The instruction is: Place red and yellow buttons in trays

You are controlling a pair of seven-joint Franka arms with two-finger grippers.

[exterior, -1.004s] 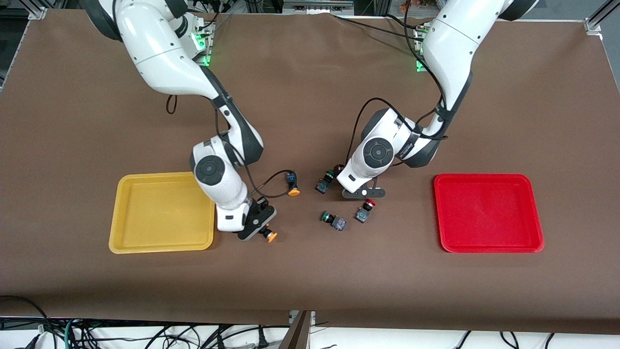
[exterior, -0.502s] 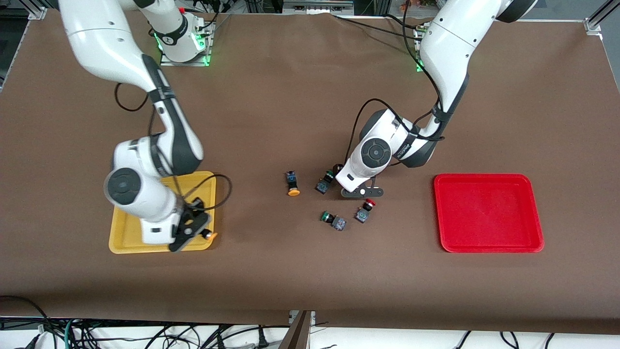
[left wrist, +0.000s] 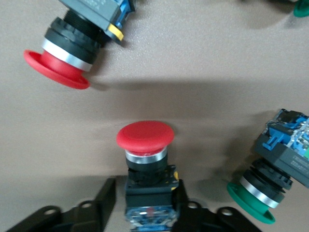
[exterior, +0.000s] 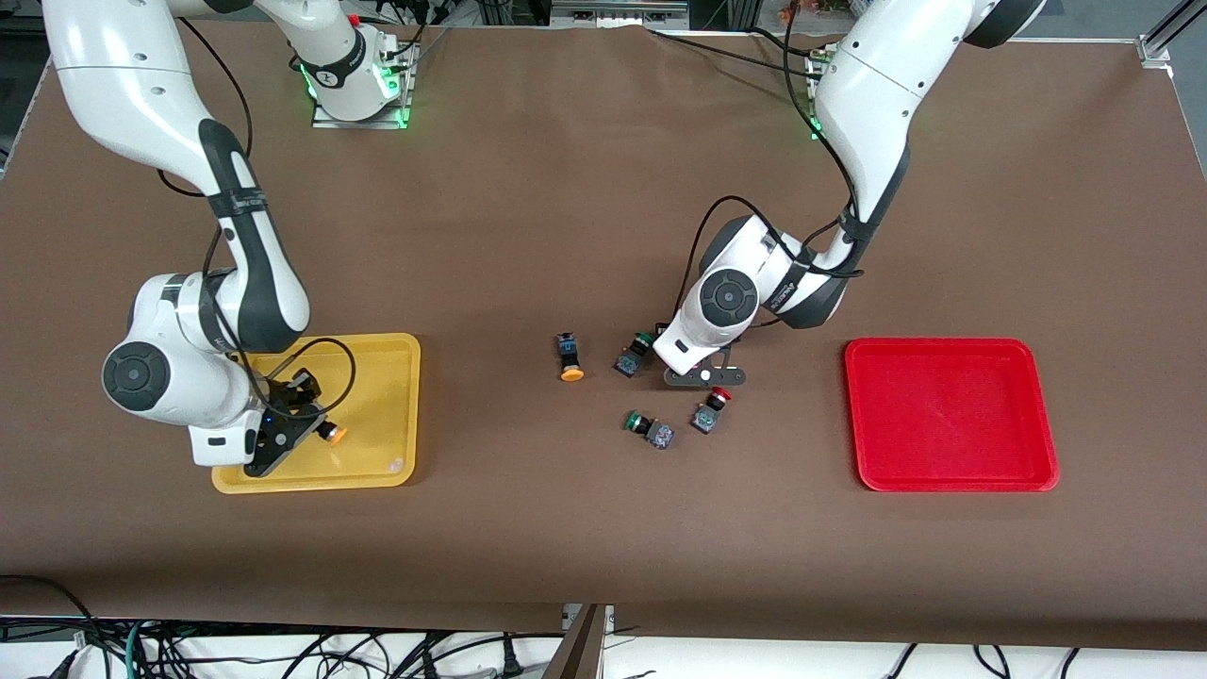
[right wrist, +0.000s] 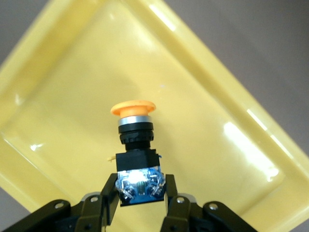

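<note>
My right gripper (exterior: 300,426) is shut on the blue body of a yellow button (exterior: 330,434) and holds it over the yellow tray (exterior: 377,396). In the right wrist view the button (right wrist: 133,121) points cap outward from the gripper (right wrist: 140,189) over the tray's floor (right wrist: 72,96). My left gripper (exterior: 703,375) is low at the table's middle, open. Its fingers flank the body of a red button (left wrist: 145,137), with a gap on one side; the arm hides this button in the front view. A second red button (exterior: 712,405) (left wrist: 60,67) lies close by. Another yellow button (exterior: 569,358) lies on the cloth. The red tray (exterior: 943,343) holds nothing.
Two green-capped buttons lie by the left gripper, one (exterior: 630,354) beside it toward the right arm's end, one (exterior: 647,428) nearer the front camera. Both show in the left wrist view (left wrist: 263,193). Brown cloth covers the table.
My right arm carried the yellow button from the cloth beside the yellow tray to over the tray. My left gripper has hardly moved.
</note>
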